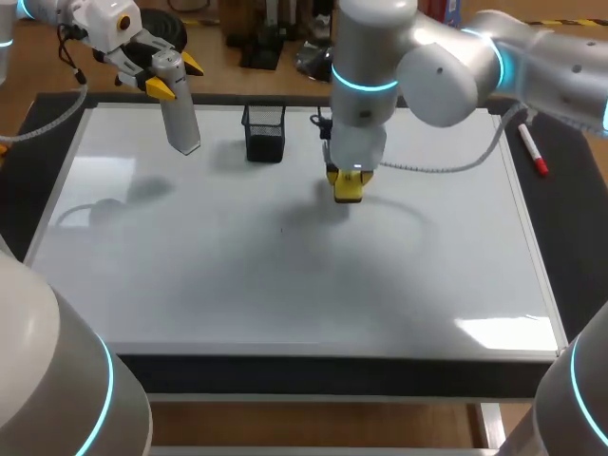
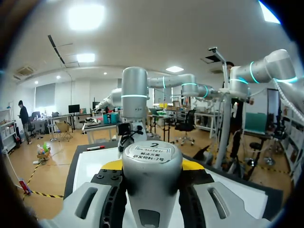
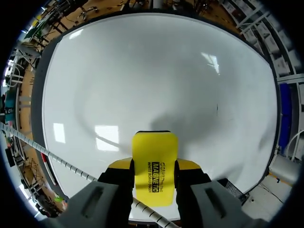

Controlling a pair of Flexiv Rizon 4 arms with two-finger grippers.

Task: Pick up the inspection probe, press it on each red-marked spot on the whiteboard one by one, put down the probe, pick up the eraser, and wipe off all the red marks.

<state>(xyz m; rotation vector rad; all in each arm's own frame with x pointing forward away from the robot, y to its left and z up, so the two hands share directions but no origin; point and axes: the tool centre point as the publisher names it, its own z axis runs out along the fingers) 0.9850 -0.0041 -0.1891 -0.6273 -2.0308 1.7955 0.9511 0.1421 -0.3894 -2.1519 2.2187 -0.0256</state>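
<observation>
The left arm's jaws pinched the silver inspection probe (image 1: 180, 112) (image 2: 152, 171), held tilted above the whiteboard's (image 1: 285, 285) far left corner. The right arm's jaws pinched the yellow eraser (image 1: 349, 185) (image 3: 153, 166) at the whiteboard's middle, near a black mesh holder (image 1: 264, 131); whether it touched the board was unclear.

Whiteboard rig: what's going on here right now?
The left gripper is shut on the probe, holding it up above the whiteboard's far left corner. The right gripper is shut on the yellow eraser, low over the middle of the board. No red marks show on the board.
</observation>
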